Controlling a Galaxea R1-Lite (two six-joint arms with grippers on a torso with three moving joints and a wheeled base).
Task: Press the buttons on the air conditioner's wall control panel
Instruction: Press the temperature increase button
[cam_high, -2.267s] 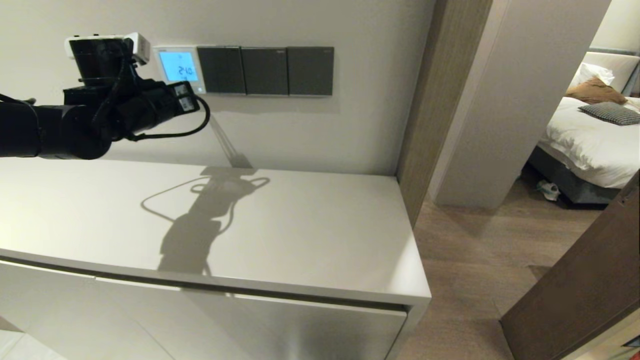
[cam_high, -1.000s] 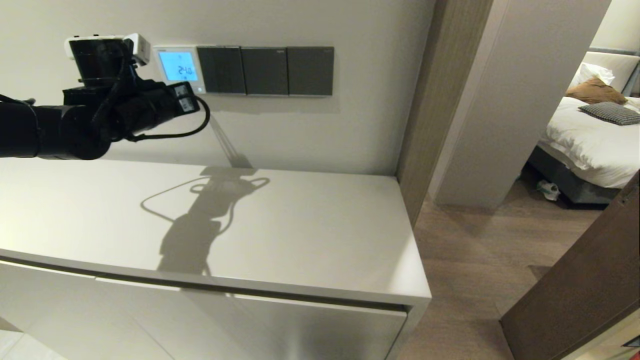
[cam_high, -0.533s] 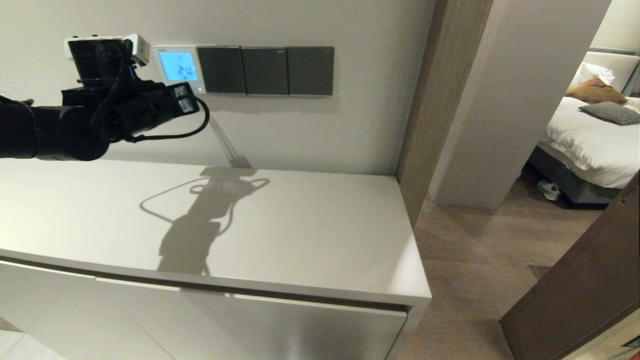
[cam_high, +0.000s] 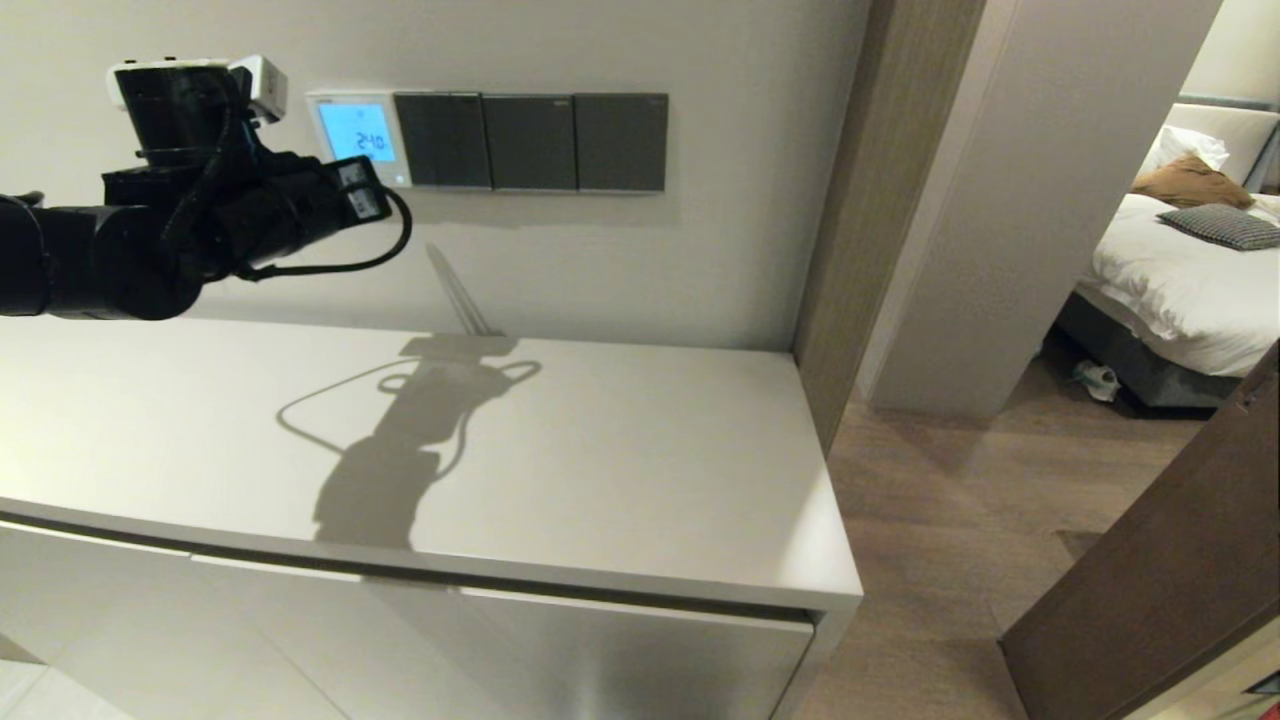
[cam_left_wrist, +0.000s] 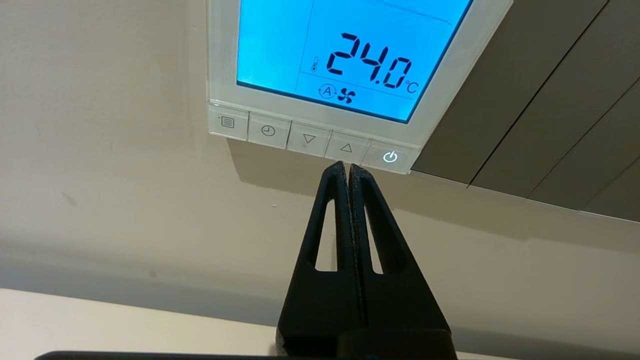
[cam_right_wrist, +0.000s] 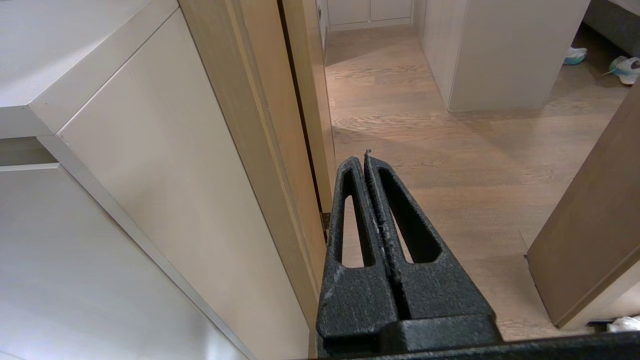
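Left arm drawn up and back from the wall since half a second ago.

Head view: the air conditioner's wall control panel (cam_high: 357, 138) is left lit on the wall. Left wrist view: the left gripper (cam_left_wrist: 346, 167), closed and empty, is held just below the buttons (cam_left_wrist: 310, 139); a press is judged finished. Right wrist view: the right gripper (cam_right_wrist: 361, 159) is parked closed.

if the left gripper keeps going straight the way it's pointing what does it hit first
Most likely the up-arrow button in the row along the bottom of the control panel. The shut left gripper points at its lower edge; the remaining gap cannot be judged.
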